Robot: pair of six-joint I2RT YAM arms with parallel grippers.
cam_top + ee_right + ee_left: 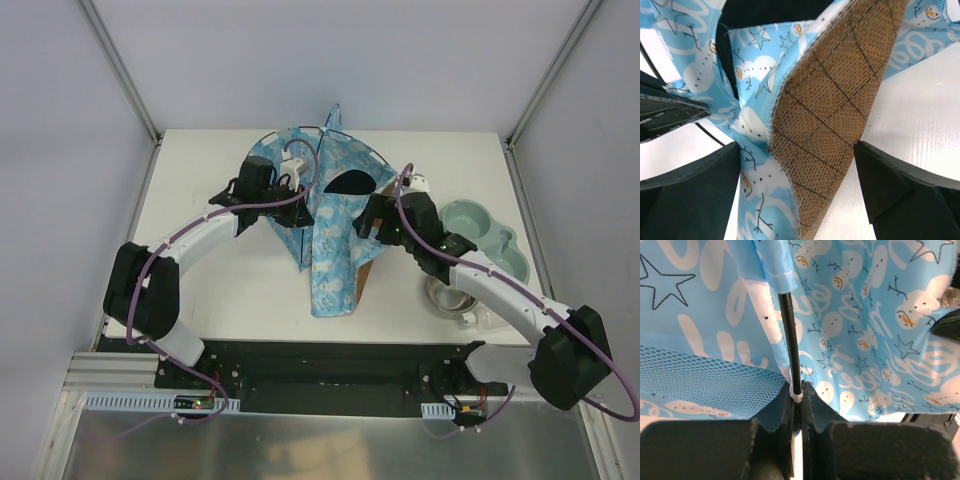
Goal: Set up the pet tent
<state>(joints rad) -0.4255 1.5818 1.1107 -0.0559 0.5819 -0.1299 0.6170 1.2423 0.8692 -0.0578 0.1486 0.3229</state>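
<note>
The pet tent (pixel 330 215), blue cloth with white snowman print, lies partly collapsed in the middle of the table, its dark doorway (pixel 350 183) facing up. My left gripper (pixel 290 185) is at the tent's left side, shut on a thin black pole (pixel 790 335) just below where it leaves a fabric sleeve; the jaws (pixel 799 397) pinch it at a white band. My right gripper (pixel 797 170) stands open at the tent's right side. Its fingers (pixel 695 200) straddle a fold of blue cloth and the tent's brown woven underside (pixel 835 100).
A pale green double pet bowl (pixel 485 240) sits at the right of the table, with a metal bowl (pixel 455 300) in front of it under my right arm. White walls stand at the table's far and side edges.
</note>
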